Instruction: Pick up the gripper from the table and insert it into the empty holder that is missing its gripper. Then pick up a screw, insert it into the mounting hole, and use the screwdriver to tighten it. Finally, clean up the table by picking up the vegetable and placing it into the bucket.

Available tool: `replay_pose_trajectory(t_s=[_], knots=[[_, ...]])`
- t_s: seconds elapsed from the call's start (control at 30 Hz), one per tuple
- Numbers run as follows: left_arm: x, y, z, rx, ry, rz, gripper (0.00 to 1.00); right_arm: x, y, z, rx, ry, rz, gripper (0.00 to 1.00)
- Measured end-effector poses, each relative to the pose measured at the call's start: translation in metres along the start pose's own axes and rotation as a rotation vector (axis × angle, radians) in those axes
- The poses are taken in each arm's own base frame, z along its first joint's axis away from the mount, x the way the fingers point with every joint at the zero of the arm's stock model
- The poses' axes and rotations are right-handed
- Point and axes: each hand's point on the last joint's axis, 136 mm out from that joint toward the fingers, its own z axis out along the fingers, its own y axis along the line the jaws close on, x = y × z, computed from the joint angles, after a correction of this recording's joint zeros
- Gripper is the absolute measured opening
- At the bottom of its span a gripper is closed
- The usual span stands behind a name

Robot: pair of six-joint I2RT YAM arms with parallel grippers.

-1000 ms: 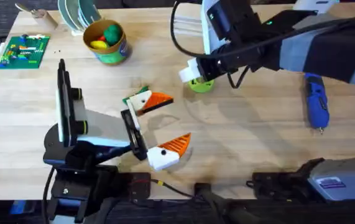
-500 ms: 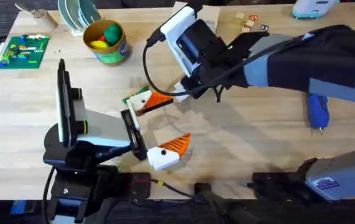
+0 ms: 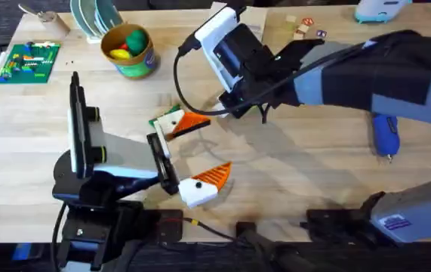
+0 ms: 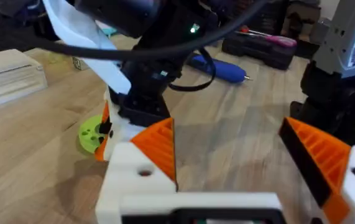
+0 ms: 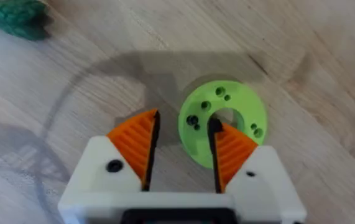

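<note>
My right gripper (image 5: pixel 183 121) is open and points down over a lime green disc (image 5: pixel 222 127). One fingertip sits at the disc's centre hole and the other stands clear of its rim. The dark green vegetable (image 5: pixel 12 15) lies on the wood a little beyond, next to my left gripper's far finger (image 3: pixel 177 122). My left gripper (image 3: pixel 220 143) is wide open with nothing between its fingers, and faces the right gripper (image 4: pixel 112 127). The blue screwdriver (image 3: pixel 385 128) lies at the right. The bucket (image 3: pixel 128 49) stands at the back left. The loose gripper, the holder and the screw are out of view.
A green toy-brick board (image 3: pixel 28 62) lies at the far left and stacked plates (image 3: pixel 94 15) stand behind the bucket. A pale blue gadget (image 3: pixel 381 9) and small pieces (image 3: pixel 306 29) are at the back right. A wooden box (image 4: pixel 9 71) is behind the disc.
My right arm swung left and turned until its gripper was over the lime disc, which it now covers from above. It has barely moved in the last half second. The left arm is still.
</note>
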Motion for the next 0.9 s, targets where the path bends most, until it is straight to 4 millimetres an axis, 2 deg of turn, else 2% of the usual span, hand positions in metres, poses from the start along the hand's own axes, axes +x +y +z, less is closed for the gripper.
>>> replay_pose_trajectory(t_s=[0.17,0.47,0.57,0.6,0.77,0.9], knots=[[0.000,0.000,0.000,0.000,0.000,0.000,0.993,0.005,0.000,0.010,0.010,0.023,-0.006,0.462],[0.000,0.000,0.000,0.000,0.000,0.000,0.993,0.001,-0.003,0.010,0.029,0.008,-0.004,0.350],[0.000,0.000,0.000,0.000,0.000,0.000,0.993,0.001,-0.006,0.010,0.044,0.008,-0.004,0.275],[0.000,0.000,0.000,0.000,0.000,0.000,0.993,0.001,-0.008,0.010,0.054,0.007,-0.004,0.213],[0.000,0.000,0.000,0.000,0.000,0.000,0.993,0.000,-0.009,0.010,0.065,0.003,-0.004,0.031],[0.000,0.000,0.000,0.000,0.000,0.000,0.993,-0.001,-0.010,0.010,0.067,0.003,-0.003,0.011]])
